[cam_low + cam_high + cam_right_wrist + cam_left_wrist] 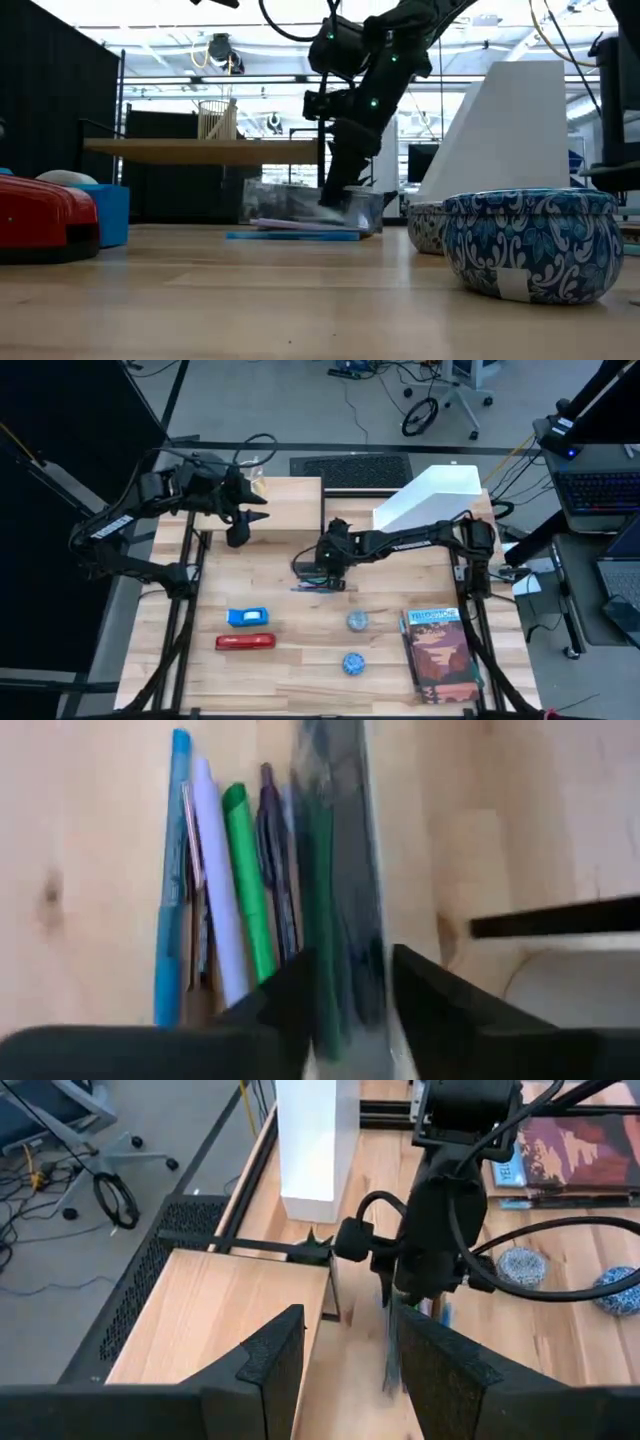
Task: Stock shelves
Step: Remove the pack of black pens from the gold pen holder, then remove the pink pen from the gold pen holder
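The low wood shelf (290, 500) on black legs stands at the table's far side, and the white file holder (432, 500) stands to its right. My right gripper (330, 565) is at the table's middle, pointing down, shut on a clear plastic box (310, 208). Several pens (225, 890) lie flat beside the box's wall. My left gripper (350, 1370) hovers open by the shelf's left end (240, 525), holding nothing. My right gripper pinches the whole box across its narrow width between its two fingers, coming from above and pointing down. The box runs along between the fingers (295, 995). The box stays low at the tabletop (300, 225); whether it is lifted clear I cannot tell.
On the near half of the table lie a blue item (247, 617), a red stapler (245, 642), two patterned round tins (357, 621) (353, 662) and a book (438, 655) at the right. A small wooden rack (218, 120) stands on the shelf.
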Robot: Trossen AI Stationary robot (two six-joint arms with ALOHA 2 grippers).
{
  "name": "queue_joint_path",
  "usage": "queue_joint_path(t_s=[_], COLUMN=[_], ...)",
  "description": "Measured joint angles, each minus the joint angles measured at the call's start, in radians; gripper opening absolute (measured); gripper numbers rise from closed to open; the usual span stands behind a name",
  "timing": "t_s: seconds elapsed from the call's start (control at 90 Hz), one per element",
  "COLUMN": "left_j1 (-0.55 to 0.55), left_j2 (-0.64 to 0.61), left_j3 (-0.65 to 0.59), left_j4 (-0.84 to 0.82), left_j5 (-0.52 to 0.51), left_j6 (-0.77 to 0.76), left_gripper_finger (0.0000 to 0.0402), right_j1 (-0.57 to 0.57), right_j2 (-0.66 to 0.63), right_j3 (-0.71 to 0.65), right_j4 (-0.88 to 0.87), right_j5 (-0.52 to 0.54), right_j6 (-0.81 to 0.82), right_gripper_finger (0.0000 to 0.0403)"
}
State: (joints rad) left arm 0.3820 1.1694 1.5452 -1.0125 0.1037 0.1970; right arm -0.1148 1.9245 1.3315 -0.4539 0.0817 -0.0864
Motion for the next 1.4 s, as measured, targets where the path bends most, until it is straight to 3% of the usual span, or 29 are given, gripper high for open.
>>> queue_joint_path(t_s=[0.211,0.389,0.6,0.767,1.078,1.233,1.4], left_j1=[0.0,0.0,0.018,0.102,0.384,0.479,0.538], left_j2=[0.0,0.0,0.0,0.0,0.04,0.12,0.212], left_j3=[0.0,0.0,0.0,0.0,0.0,0.0,0.0], left_j4=[0.01,0.024,0.11,0.202,0.235,0.229,0.221], left_j5=[-0.025,-0.103,-0.106,-0.121,-0.125,-0.048,-0.04], left_j6=[-0.005,-0.006,-0.006,-0.008,-0.033,-0.061,-0.087], left_gripper_finger=[0.0144,0.0144,0.0149,0.0186,0.028,0.0287,0.0288], right_j1=[0.009,0.002,-0.024,-0.068,-0.173,-0.213,-0.233], right_j2=[-0.095,-0.238,-0.397,-0.462,-0.473,-0.473,-0.473], right_j3=[0.0,0.0,0.0,0.0,0.001,0.001,0.001], right_j4=[-0.022,-0.043,0.0,0.04,0.016,0.014,-0.013], right_j5=[-0.001,0.001,0.0,0.002,-0.008,-0.009,-0.009], right_j6=[0.014,0.015,0.02,0.027,0.008,-0.011,-0.035], right_gripper_finger=[0.0242,0.0285,0.0293,0.0293,0.0293,0.0293,0.0293])
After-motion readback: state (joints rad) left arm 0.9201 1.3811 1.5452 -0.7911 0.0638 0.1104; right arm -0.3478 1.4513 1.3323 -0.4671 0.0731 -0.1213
